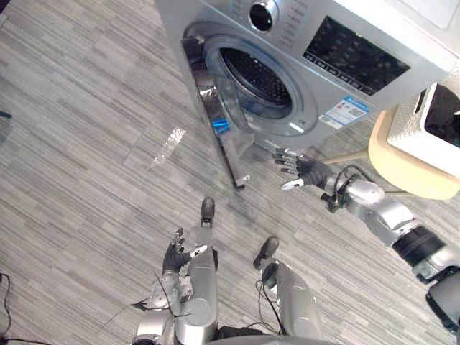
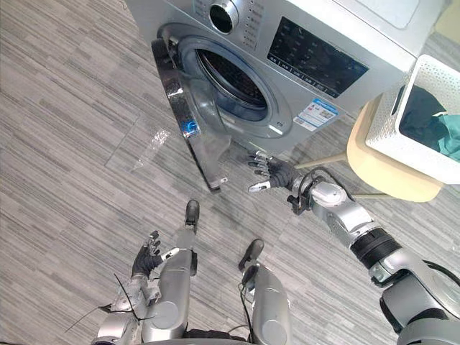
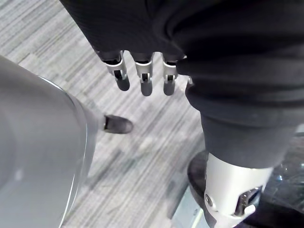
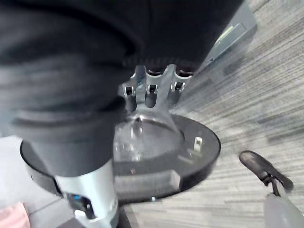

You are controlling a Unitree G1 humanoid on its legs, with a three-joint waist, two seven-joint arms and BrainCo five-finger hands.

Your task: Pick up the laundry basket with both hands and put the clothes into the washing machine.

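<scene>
A robot stands in front of an open washing machine with both hands empty.

Down on the left, the left hand point(image 1: 175, 255) hangs low by the robot's side over the grey striped floor point(image 1: 72, 144), its fingers point(image 3: 145, 78) straight and holding nothing. Next comes the round door point(image 2: 194, 122) of the silver washing machine point(image 1: 316, 18), swung wide open so the dark drum point(image 2: 233, 79) shows. Just below the opening, near the bottom of the door, the right hand point(image 1: 302, 169) reaches out with its fingers spread and touches nothing. On the right, beside the machine, stands a round cream stool point(image 2: 381, 172). The white laundry basket point(image 2: 392, 122) sits on it, well apart from both hands. Inside is something dark and blue-green, which looks like clothes point(image 2: 424, 118).
</scene>
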